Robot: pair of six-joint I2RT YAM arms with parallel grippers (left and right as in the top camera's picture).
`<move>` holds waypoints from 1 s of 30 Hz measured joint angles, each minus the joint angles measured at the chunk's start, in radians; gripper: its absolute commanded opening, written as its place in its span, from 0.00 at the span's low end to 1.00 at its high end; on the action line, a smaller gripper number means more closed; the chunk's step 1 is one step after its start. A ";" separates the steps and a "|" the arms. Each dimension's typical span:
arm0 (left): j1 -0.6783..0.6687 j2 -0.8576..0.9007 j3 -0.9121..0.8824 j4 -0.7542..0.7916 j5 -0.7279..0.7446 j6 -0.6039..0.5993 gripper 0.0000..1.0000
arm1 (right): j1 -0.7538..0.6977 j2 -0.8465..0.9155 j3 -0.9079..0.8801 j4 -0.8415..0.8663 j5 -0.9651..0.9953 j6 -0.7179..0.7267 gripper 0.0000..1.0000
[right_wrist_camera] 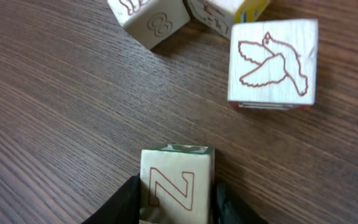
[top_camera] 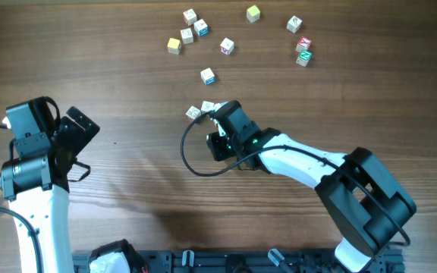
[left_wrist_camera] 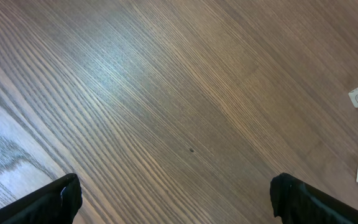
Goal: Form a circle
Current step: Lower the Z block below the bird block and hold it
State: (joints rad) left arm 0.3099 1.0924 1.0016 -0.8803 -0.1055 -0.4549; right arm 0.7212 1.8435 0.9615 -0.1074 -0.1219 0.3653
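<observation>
R gripper clamps N cube; bird cube near, ahead.

N cube upright, pale wood, red letter; bird cube near, not touching; two more cubes close together beyond.

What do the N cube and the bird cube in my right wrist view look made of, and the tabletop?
N cube: pale wood, matte, apparently unvarnished; faint grain shows behind the red-brown outlined letter.
Bird cube: same pale matte wood, with fine grain streaks; the bird outline looks printed or stamped.
Tabletop: dark brown wood grain with a slight sheen; it could be veneer or laminate.
</observation>
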 measured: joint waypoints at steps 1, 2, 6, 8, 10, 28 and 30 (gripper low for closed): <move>0.000 0.000 0.000 0.000 0.000 0.000 1.00 | 0.000 -0.001 0.000 0.007 0.000 -0.021 0.31; 0.000 0.000 0.000 0.000 0.000 0.000 1.00 | 0.000 -0.001 0.000 0.011 0.000 -0.031 0.31; 0.000 0.000 0.000 0.000 0.000 0.000 1.00 | 0.000 -0.002 0.000 0.019 0.000 -0.091 0.32; 0.000 0.000 0.000 0.000 0.000 0.000 1.00 | 0.000 -0.002 0.000 0.020 0.000 -0.115 0.32; 0.000 0.000 0.000 0.000 0.000 0.000 1.00 | 0.000 -0.002 0.000 0.021 0.000 -0.135 0.32; 0.000 0.000 0.000 0.000 0.000 0.000 1.00 | 0.000 -0.002 0.000 0.031 0.105 -0.251 0.50; 0.000 0.000 0.000 0.000 0.000 0.000 1.00 | 0.000 -0.002 0.000 0.034 0.104 -0.256 0.56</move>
State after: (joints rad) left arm 0.3099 1.0924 1.0016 -0.8803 -0.1059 -0.4549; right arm 0.7212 1.8420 0.9615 -0.0734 -0.0181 0.1097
